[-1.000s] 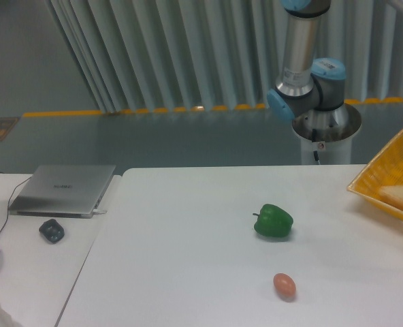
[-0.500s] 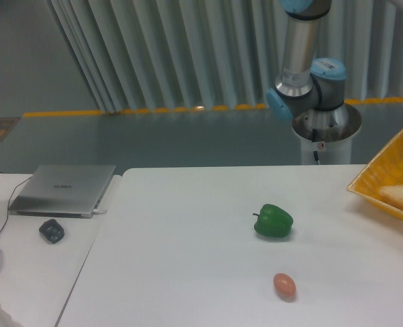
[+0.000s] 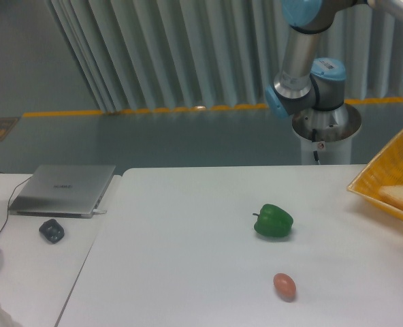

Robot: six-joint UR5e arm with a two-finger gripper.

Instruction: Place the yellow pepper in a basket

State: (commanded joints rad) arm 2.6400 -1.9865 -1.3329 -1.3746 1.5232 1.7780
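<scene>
My silver-and-blue arm rises out of frame; my gripper and the yellow pepper are out of view. The shallow yellow woven basket sits at the table's right edge, cropped.

Silver tubular robot arm, light blue joint caps, round grey pedestal base, thin dark cable

The laptop lid bears a logo too small to read.

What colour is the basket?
Yellow; the basket shows at the camera view's right edge.
</scene>
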